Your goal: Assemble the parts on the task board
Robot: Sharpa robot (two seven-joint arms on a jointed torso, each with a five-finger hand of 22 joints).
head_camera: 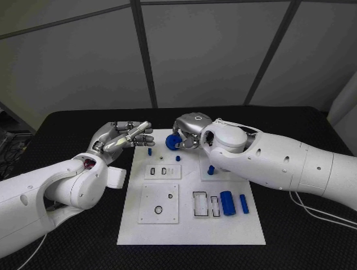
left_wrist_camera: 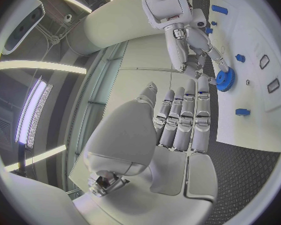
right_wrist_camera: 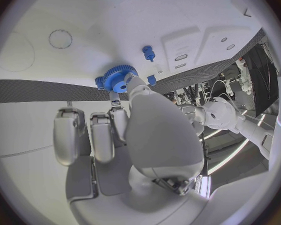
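The white task board [head_camera: 190, 228] lies in the middle of the black table. Over its far end my right hand [head_camera: 191, 130] pinches a blue gear [head_camera: 174, 142] just above the board; the gear [right_wrist_camera: 118, 77] sits at the fingertips of the right hand [right_wrist_camera: 137, 130]. My left hand [head_camera: 121, 138] hovers beside the board's far left corner, fingers stretched out and holding nothing. From the left wrist, the left hand's fingers [left_wrist_camera: 181, 120] point toward the gear [left_wrist_camera: 225, 80]. A blue cylinder [head_camera: 227, 202] and a thinner blue bar [head_camera: 244, 203] lie on the board's near right part.
Small blue pegs [head_camera: 150, 151] [head_camera: 178, 158] [head_camera: 211, 169] stand near the far end of the board. Two raised white plates [head_camera: 162, 171] [head_camera: 159, 203] and rectangular slots [head_camera: 201, 203] occupy its middle. Black table [head_camera: 308, 225] surrounds the board.
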